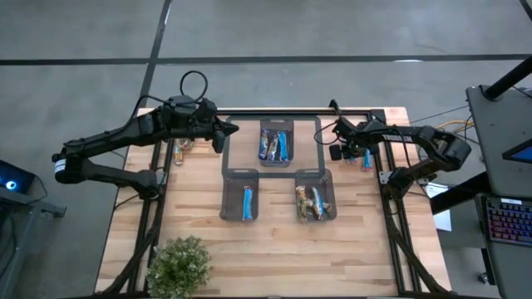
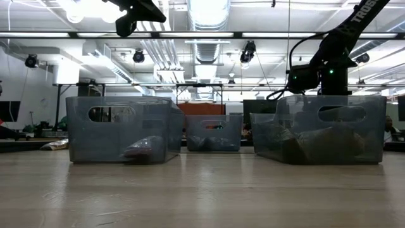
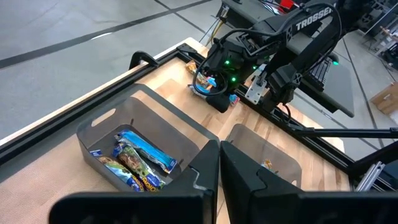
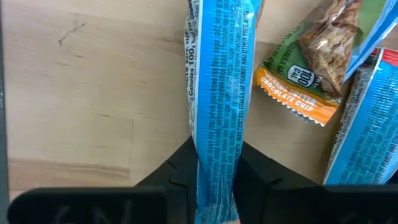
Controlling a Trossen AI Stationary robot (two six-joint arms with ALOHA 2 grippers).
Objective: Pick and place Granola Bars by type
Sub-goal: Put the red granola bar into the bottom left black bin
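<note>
In the right wrist view, the blue bar (image 4: 217, 106) runs past the frame's upper and lower edges, and the green-and-orange wrapper (image 4: 311, 74) beside it is cut off too. Through the bins' tinted walls (image 2: 120, 130) in the low view, the contents are only dim shapes.

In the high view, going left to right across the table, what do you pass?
Left gripper, shut → left bin with one blue bar → far middle bin → right bin → right gripper, part open around a blue bar at the right edge pile.
</note>
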